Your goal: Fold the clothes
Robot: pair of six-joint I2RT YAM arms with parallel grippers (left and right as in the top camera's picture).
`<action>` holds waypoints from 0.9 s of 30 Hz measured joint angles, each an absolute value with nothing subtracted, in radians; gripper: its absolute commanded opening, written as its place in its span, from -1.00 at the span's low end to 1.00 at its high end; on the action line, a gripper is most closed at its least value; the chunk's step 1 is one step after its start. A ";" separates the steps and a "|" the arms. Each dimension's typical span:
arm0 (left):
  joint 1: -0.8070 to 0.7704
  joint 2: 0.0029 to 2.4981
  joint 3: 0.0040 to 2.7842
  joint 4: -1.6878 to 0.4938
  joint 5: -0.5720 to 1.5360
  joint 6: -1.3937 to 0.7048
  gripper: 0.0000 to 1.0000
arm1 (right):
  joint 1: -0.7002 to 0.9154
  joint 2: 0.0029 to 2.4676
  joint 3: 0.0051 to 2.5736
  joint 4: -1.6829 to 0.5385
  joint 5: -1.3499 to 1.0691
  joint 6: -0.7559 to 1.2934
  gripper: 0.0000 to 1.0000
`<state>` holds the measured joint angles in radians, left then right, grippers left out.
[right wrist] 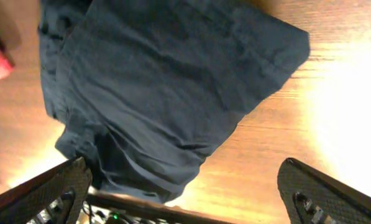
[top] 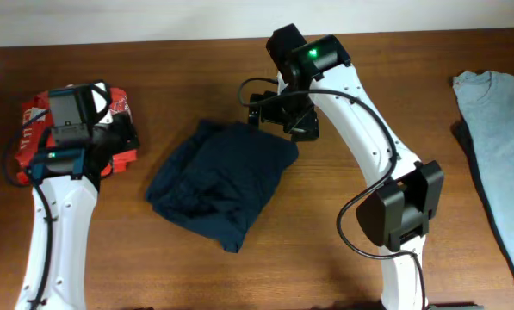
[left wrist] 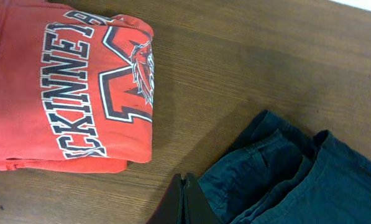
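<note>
The clothes, one dark navy garment (top: 222,181), lie crumpled in a rough fold at the middle of the table; they also show in the left wrist view (left wrist: 284,174) and the right wrist view (right wrist: 166,81). My right gripper (top: 281,116) hovers over the garment's far right corner, wide open with nothing between its fingers (right wrist: 54,186); seen from its wrist, the gripper (right wrist: 185,171) straddles the garment's edge and bare wood. My left gripper (left wrist: 184,178) is shut and empty, its tip just left of the garment's edge. From above, the left gripper (top: 129,138) sits by the red shirt.
A folded red shirt with white lettering (top: 33,116) lies at the far left, under my left arm, and fills the upper left of the left wrist view (left wrist: 67,87). A pale grey-blue T-shirt (top: 498,112) lies along the right edge. Brown wooden table (top: 188,275) surrounds them.
</note>
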<state>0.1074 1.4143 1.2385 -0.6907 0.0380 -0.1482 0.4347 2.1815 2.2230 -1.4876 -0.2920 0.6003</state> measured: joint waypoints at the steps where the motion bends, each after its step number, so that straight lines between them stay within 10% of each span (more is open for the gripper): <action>1: 0.105 1.418 1.238 -0.688 0.038 -0.141 -0.99 | 0.435 2.181 2.222 -1.488 -0.286 0.609 0.97; 3: 0.105 1.419 1.238 -0.676 0.038 -0.131 -0.99 | 0.441 2.181 2.220 -1.488 -0.263 0.626 0.61; 6: 0.104 1.420 1.238 -0.670 0.046 -0.126 -0.99 | 0.459 2.181 2.189 -1.469 -0.246 0.608 -0.52; 9: 0.090 1.420 1.238 -0.673 0.081 -0.123 -0.99 | 0.501 2.180 2.099 -1.406 -0.221 0.598 -0.92; 27: -0.120 1.552 1.238 -0.784 0.350 -0.310 -0.99 | 0.549 2.222 2.004 -1.176 -0.367 0.390 -0.92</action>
